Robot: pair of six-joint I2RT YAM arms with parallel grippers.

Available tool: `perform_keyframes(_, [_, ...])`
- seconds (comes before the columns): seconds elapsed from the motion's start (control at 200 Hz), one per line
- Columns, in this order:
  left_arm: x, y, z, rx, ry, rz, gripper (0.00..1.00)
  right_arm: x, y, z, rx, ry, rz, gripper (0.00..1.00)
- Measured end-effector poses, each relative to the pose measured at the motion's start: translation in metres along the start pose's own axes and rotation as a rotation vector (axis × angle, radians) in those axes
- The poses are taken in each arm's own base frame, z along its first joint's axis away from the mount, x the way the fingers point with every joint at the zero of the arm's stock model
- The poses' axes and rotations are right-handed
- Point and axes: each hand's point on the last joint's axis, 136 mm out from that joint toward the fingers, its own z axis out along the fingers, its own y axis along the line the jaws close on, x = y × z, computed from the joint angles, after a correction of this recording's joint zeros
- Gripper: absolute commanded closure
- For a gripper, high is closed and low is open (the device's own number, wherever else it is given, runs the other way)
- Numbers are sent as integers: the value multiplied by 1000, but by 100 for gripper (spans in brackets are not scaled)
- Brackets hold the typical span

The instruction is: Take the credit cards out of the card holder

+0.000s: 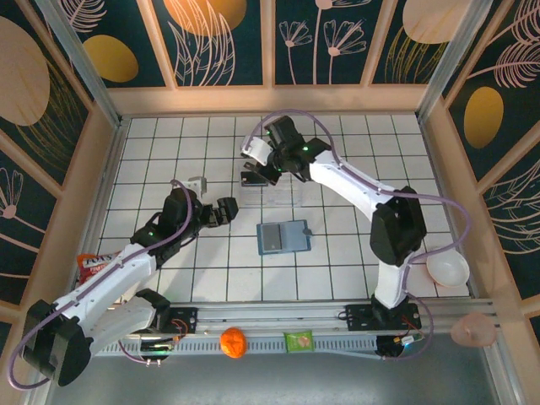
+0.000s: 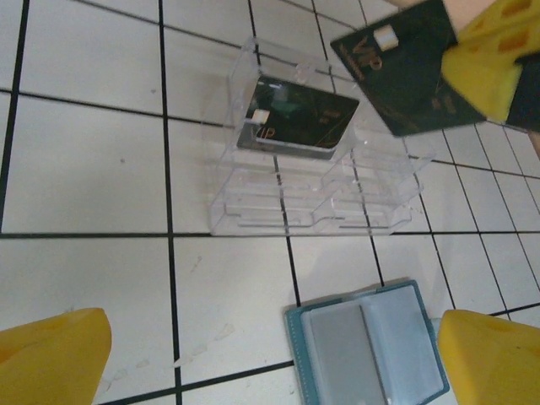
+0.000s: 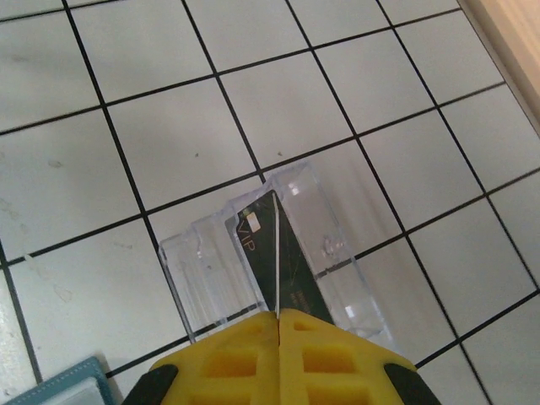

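At the bottom of the left wrist view, the left tool [image 2: 270, 359] is spread wide and empty. Just beyond it, one teal card holder [image 2: 371, 346] lies open on the white-tiled counter [image 1: 337, 278]. Farther up sits one clear tray [image 2: 253, 211]. One black credit card [image 2: 295, 118] lies in it; a second credit card [image 2: 405, 72] is pinched in the right tool [image 3: 277, 316] above. Dark leaf-patterned walls [image 1: 219, 42] surround the counter.

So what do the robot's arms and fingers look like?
Both arms, the left arm and the right arm, are white tubes with chunky black joints. A thin purple cable loops along each one. The fingers are bright yellow blocks with little square dents in them.
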Motion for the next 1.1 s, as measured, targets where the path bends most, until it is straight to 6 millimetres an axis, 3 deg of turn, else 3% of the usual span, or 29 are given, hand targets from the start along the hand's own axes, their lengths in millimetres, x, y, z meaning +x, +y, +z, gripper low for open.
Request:
perform_keyframes(0.115, [9, 8, 3, -3, 28, -16, 1, -4, 3, 12, 10, 34, -60, 100])
perform_keyframes(0.325, [11, 6, 3, 13, 42, -22, 1, 12, 15, 34, 14, 144, -150, 100])
perform_keyframes(0.575, [9, 8, 2, 12, 39, -29, 1, 0, 12, 27, 54, 150, -217, 100])
perform_keyframes(1.101, [9, 13, -3, -8, 36, -35, 1, 7, 10, 30, 42, 188, -286, 100])
